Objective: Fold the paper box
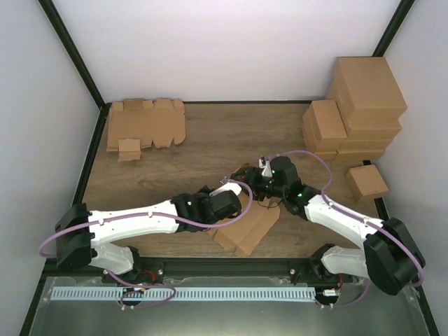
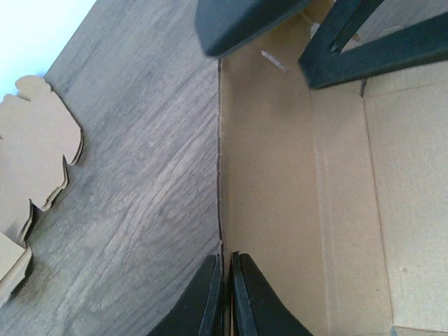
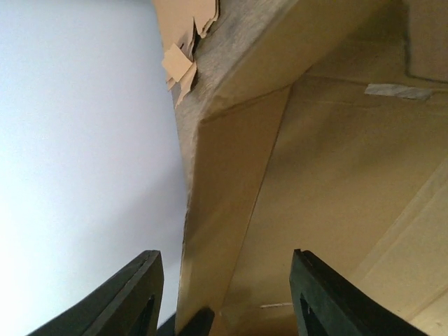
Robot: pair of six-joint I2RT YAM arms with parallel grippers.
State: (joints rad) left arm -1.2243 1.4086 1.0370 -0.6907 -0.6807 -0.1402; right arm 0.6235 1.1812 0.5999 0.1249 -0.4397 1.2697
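The paper box [image 1: 246, 229] is plain brown cardboard, partly folded, lying near the table's front middle. In the left wrist view its inner panels [image 2: 301, 196] show, with one wall standing up. My left gripper [image 1: 234, 203] is shut on that wall's thin edge [image 2: 225, 257]. My right gripper [image 1: 253, 183] is open, its jaws wide apart on either side of a raised panel [image 3: 224, 210]; its point in the right wrist view is [image 3: 227, 297]. Its dark fingers [image 2: 241, 21] also show at the top of the left wrist view, over the box.
A stack of flat die-cut cardboard blanks [image 1: 143, 126] lies at the back left, also in the left wrist view [image 2: 35, 161]. Several folded brown boxes [image 1: 357, 105] are stacked at the back right, with one small box [image 1: 366, 180] apart near the right edge.
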